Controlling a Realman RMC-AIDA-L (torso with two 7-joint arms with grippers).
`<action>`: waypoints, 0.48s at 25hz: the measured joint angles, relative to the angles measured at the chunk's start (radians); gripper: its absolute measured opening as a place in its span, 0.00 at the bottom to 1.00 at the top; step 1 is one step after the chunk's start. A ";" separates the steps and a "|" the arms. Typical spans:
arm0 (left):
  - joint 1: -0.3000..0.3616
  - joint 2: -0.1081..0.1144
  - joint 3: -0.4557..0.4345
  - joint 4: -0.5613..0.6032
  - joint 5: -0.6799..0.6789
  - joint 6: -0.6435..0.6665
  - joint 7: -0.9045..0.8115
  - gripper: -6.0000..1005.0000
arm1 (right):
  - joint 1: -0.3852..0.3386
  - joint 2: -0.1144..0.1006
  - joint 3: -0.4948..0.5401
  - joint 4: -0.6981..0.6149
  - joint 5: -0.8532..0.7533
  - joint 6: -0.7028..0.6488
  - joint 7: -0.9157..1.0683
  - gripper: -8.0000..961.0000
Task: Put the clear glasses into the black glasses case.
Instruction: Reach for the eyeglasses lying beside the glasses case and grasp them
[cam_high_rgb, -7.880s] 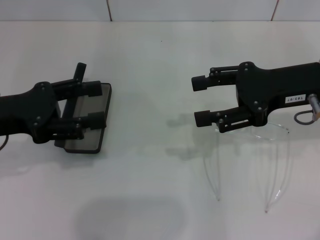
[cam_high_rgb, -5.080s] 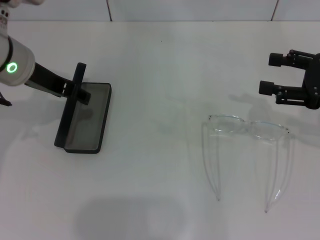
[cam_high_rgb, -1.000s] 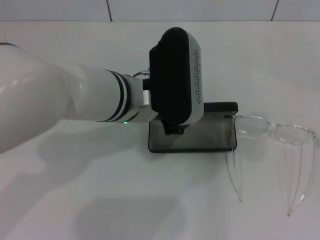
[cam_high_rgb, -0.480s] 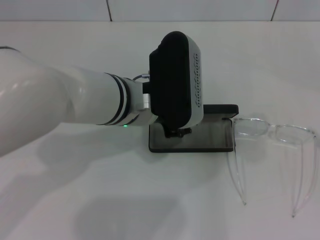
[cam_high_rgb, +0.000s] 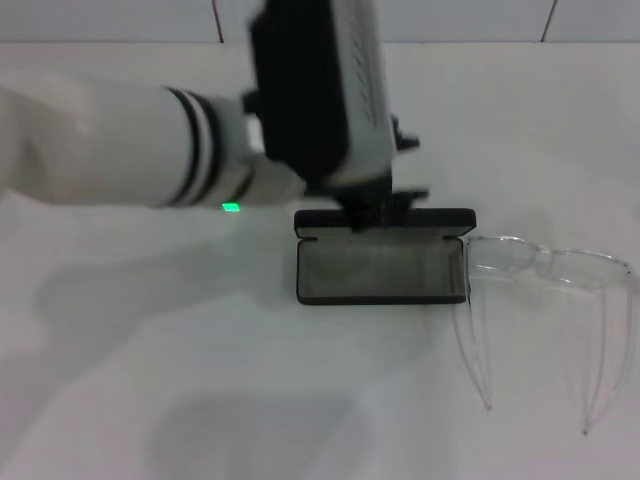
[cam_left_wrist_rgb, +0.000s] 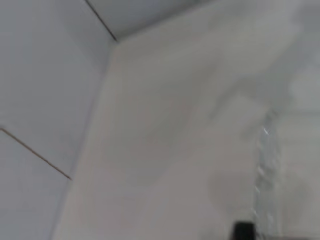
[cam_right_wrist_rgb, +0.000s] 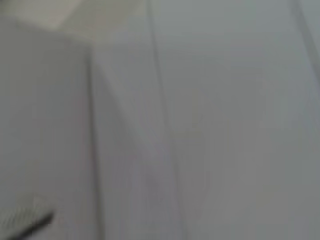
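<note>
The black hinged glasses case (cam_high_rgb: 382, 268) lies open, long axis across the table; the clear plastic glasses (cam_high_rgb: 545, 262) touch its right end. The left gripper (cam_high_rgb: 378, 205) hovers behind the case, finger state indeterminable; the right arm, though unseen, is probably nearer

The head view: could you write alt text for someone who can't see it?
An open black hinged glasses case with grey lining lies on a white table, with fully transparent plastic glasses unfolded just to its right, their front touching its corner. The robot's white and black left arm reaches across above the case's raised lid.
</note>
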 joint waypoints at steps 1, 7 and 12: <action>0.015 -0.001 -0.027 0.023 -0.033 -0.006 -0.002 0.45 | 0.007 -0.005 -0.023 -0.014 -0.024 0.009 0.011 0.81; 0.087 0.003 -0.230 0.099 -0.435 -0.022 0.011 0.44 | 0.102 -0.011 -0.261 -0.291 -0.282 0.115 0.267 0.80; 0.111 0.007 -0.462 -0.013 -0.872 0.194 0.112 0.39 | 0.174 0.057 -0.417 -0.591 -0.562 0.219 0.502 0.80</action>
